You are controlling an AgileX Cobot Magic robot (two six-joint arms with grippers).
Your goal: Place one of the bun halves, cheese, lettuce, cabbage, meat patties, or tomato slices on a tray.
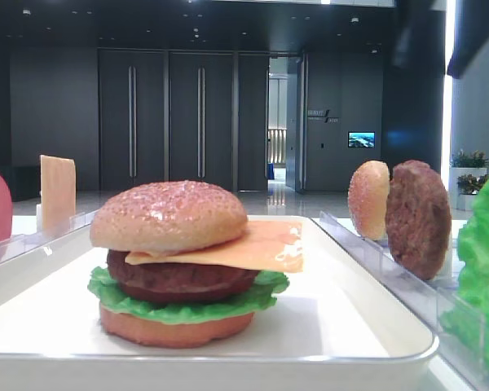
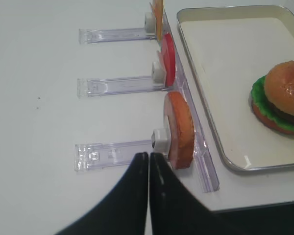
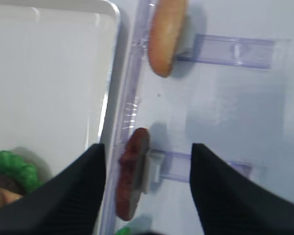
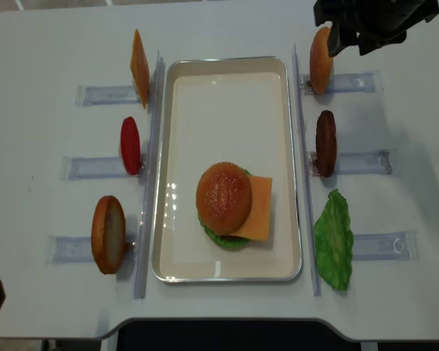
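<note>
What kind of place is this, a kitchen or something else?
Probably not a kitchen: it looks like a demonstration table in a large lobby or hall. Tall dark doors and a wall screen stand behind, and the burger sits on a tray.

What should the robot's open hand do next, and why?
Probably move the right gripper away to the right, clear of the tray and the food. Its fingers are spread with nothing between them. The burger on the tray already has its bun top, but this is only a guess.
</note>
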